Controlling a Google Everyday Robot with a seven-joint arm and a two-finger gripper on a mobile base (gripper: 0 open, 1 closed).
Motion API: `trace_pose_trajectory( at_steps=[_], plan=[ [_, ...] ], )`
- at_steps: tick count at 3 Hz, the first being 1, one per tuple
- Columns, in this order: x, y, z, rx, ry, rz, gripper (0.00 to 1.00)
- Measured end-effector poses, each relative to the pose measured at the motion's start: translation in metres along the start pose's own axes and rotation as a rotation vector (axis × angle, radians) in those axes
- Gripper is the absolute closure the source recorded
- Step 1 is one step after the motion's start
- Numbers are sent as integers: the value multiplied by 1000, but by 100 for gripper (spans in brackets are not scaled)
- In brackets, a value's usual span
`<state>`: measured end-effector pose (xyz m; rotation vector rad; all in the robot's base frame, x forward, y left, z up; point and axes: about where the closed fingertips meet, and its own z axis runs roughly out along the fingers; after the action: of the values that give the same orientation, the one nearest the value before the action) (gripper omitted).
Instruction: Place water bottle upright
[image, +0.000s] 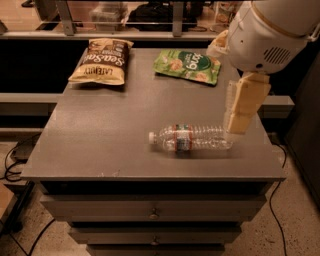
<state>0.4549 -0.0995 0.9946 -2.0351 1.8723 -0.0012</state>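
The water bottle (192, 138) lies on its side near the front right of the grey table top (120, 125). It is clear and ribbed, with its white cap pointing left and a red-and-teal label band. My gripper (237, 125) hangs down from the white arm (267, 32) at the right. Its cream tip overlaps the bottle's base end in the view. I cannot tell how high above it the tip is, or whether it touches the bottle.
A tan and brown snack bag (102, 61) lies at the back left of the table. A green snack bag (188, 65) lies at the back middle. Drawers (152, 215) sit below the top. Cables (15, 155) run on the floor at the left.
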Motion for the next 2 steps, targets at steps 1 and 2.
trace_pose_trajectory(
  at_steps=[1, 2],
  plan=[
    [8, 2, 7, -19, 28, 46, 0],
    [3, 2, 31, -39, 24, 60, 0]
  ],
)
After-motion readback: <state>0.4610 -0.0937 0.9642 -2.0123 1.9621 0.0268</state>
